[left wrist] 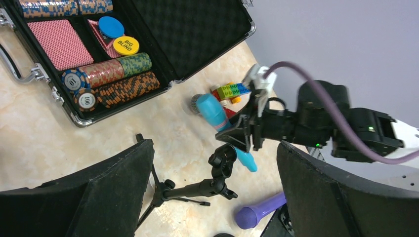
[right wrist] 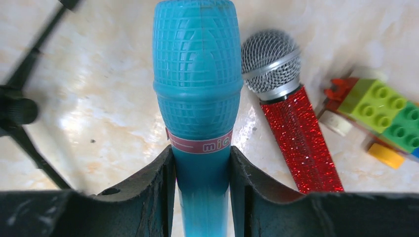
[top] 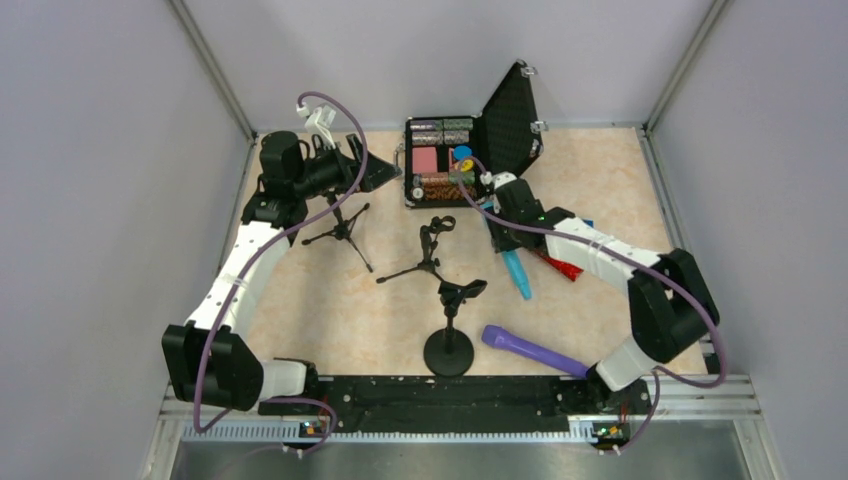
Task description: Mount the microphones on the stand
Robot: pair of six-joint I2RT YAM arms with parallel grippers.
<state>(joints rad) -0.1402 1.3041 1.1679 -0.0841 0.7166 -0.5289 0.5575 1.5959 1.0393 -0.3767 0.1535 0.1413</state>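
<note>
Right wrist view: the right claw (right wrist: 200, 165) is clamped on the light blue microphone (right wrist: 197, 74). Both fingers (right wrist: 160, 197) press against its handle just under the pink band, and its head points to the top of the frame. Whether it is lifted off the table (right wrist: 99, 113) I cannot tell. Just right of it lies the glittery red microphone (right wrist: 299, 143), its silver mesh head beside the blue one. A toy-brick car (right wrist: 380, 108) sits at the right edge.

In the top view, the purple microphone (top: 530, 350) lies apart at lower right of centre, near the round-base stand (top: 449, 345). Two tripod stands (top: 428, 250) are up-frame of it, and an open poker-chip case (top: 440, 165) sits at top centre.

In the left wrist view, the left claw (left wrist: 215, 145) has its fingers spread wide and grips nothing.
</note>
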